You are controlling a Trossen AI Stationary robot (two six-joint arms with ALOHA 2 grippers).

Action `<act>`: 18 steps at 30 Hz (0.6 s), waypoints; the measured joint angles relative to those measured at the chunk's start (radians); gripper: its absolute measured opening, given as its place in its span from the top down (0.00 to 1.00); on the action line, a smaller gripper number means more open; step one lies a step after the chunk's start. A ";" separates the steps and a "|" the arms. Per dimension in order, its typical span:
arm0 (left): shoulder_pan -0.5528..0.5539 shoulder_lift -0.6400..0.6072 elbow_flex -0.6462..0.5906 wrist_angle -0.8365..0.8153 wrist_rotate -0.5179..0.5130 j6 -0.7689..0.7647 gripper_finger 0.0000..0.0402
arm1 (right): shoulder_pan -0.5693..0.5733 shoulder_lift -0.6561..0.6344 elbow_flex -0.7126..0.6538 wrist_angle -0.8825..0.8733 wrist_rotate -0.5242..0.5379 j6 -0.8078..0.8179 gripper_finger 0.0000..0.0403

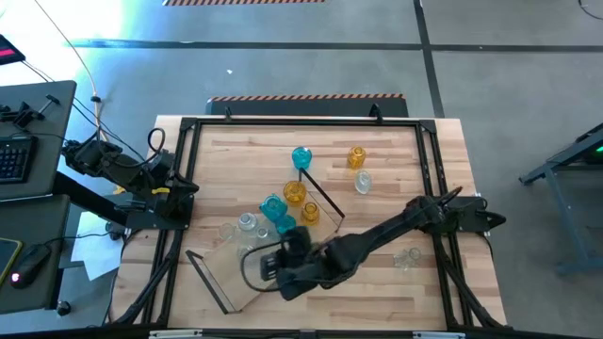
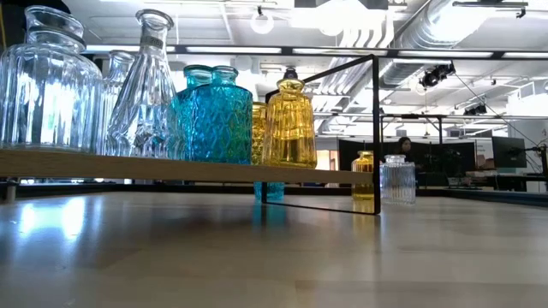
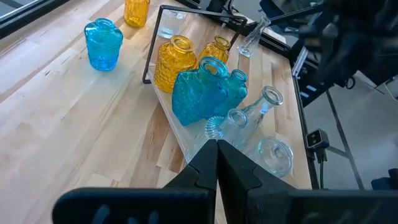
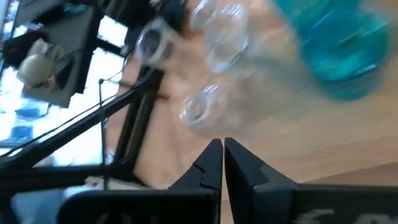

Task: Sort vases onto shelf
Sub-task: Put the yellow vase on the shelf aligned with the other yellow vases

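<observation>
right gripper: lower centre of the high frame, above the shelf's near end; fingers clenched, nothing held
left gripper: clenched, empty; parked at the left edge
step: probably fetching another vase; open the fingers before descending, and come straight down to spare its neighbours
vases: clustered on the shelf, just up-left of the right gripper; loose ones upper right

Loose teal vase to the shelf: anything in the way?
Yes. The black wire end frame of the shelf stands between the teal vase and the board, with two amber vases right behind it on that end. Coming in over the long side looks clearer.
</observation>
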State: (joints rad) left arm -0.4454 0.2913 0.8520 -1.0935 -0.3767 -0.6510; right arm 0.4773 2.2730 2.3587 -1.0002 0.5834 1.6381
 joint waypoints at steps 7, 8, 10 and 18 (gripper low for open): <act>0.000 0.000 0.000 0.000 0.033 0.001 1.00 | -0.026 -0.109 -0.054 -0.185 0.022 0.003 1.00; 0.000 0.000 0.000 0.000 0.033 0.001 1.00 | -0.033 -0.109 -0.040 -0.236 0.015 0.003 1.00; 0.000 0.000 0.000 0.000 0.033 0.001 1.00 | -0.047 -0.109 -0.004 -0.364 -0.004 0.003 1.00; 0.000 0.002 0.001 0.017 0.030 0.001 1.00 | -0.109 -0.242 -0.049 -0.568 -0.005 -0.197 1.00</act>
State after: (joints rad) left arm -0.4454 0.2929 0.8528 -1.0764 -0.3470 -0.6502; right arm 0.3686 2.0313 2.3094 -1.5682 0.5785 1.4406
